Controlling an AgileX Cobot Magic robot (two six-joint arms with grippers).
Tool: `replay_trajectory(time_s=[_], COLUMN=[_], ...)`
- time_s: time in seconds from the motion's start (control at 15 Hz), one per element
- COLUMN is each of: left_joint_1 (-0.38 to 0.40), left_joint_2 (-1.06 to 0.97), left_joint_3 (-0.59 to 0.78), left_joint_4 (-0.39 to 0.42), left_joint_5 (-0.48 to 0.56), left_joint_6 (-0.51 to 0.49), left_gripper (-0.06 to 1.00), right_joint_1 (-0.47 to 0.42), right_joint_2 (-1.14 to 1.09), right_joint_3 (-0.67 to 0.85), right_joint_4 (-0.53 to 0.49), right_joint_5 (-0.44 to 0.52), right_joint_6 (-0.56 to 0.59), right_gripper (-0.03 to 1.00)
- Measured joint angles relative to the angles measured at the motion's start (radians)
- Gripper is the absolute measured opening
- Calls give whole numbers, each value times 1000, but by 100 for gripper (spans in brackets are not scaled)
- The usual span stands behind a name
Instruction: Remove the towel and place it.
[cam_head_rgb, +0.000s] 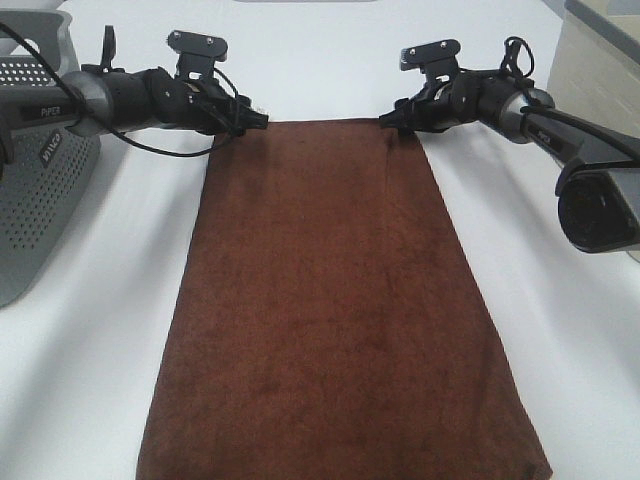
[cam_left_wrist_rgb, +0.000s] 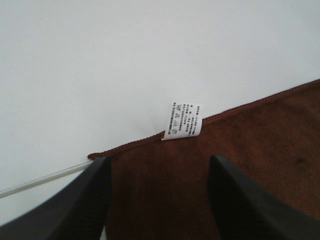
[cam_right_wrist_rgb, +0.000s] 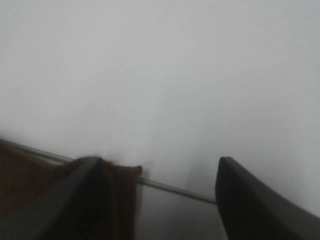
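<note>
Here, a large dark brown rectangular terry-cloth towel (cam_head_rgb: 335, 310) lies spread flat on a white table (cam_head_rgb: 90, 380), running from the upper middle of the overhead frame down to its bottom edge. At the upper left, the black left gripper (cam_head_rgb: 254, 119) sits at the towel's far left corner. The left wrist view shows its two dark fingers (cam_left_wrist_rgb: 75, 205) spread apart over the cloth, with nothing pinched between them, and a small white printed care tag (cam_left_wrist_rgb: 183, 120) standing at the towel's hem just beyond them. At the upper right of the overhead frame, the black right gripper (cam_head_rgb: 388, 121) sits at the far right corner. Its wrist view shows the fingers (cam_right_wrist_rgb: 260, 205) apart, one over the towel's corner, the other over bare table. A grey perforated plastic basket (cam_head_rgb: 35, 170) stands at the left edge, apart from the towel.
</note>
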Motion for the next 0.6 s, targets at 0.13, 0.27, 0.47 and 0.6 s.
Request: replay_trajectory(time_s=[0.13,0.27,0.47,0.6], left_joint_1=[0,0,0,0], left_joint_2=[0,0,0,-11], left_joint_3=[0,0,0,0], left_joint_4=[0,0,0,0], left_joint_5=[0,0,0,3], left_joint_6=[-1,-1,-1,-1], left_gripper=[53,53,53,53], right_joint_1=[-9,-9,-9,-9], right_joint_2=[0,-8,-80,-163], right_joint_3=[0,0,0,0], right_joint_4=[20,56,156,204], right_joint_5=[1,14,79,114], right_joint_6=[0,0,-2,-2], right_gripper=[63,63,63,63])
